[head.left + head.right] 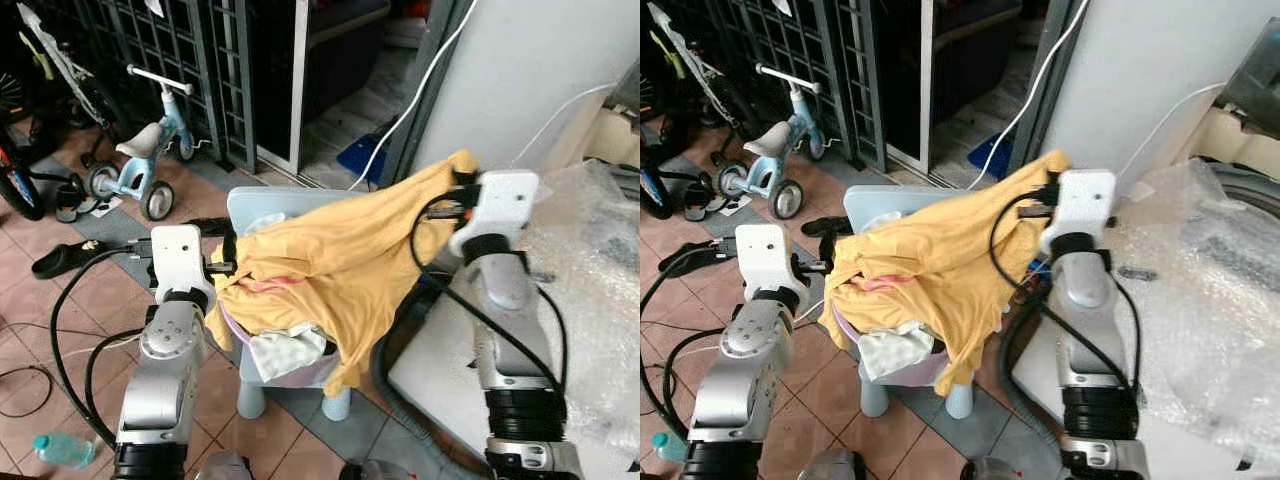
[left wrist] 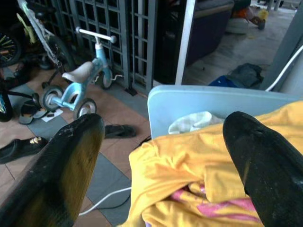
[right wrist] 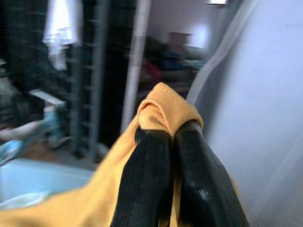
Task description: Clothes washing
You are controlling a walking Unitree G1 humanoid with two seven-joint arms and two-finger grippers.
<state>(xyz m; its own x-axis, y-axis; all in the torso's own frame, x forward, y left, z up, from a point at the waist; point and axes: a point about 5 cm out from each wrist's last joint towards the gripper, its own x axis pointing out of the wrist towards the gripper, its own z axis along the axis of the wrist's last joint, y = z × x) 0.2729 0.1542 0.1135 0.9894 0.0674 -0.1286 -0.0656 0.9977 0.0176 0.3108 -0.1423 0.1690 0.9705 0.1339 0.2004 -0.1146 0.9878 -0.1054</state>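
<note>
Yellow shirt (image 1: 350, 250) held up at one edge over a chair (image 1: 290, 300).
A fold of the shirt is clamped between the closed fingers (image 3: 147, 179) of the right tool (image 3: 163, 137), raised beside a white wall (image 1: 540, 70). From it the shirt is draped down to the left tool (image 2: 161, 156), whose fingers are spread apart just before the cloth.

Count by kind: one yellow garment (image 1: 350, 255), at least two white cloths (image 1: 285, 352), one pale blue plastic chair (image 2: 199, 101), one blue tricycle (image 1: 145, 150), one plastic bottle (image 1: 62, 449), two claws.
</note>
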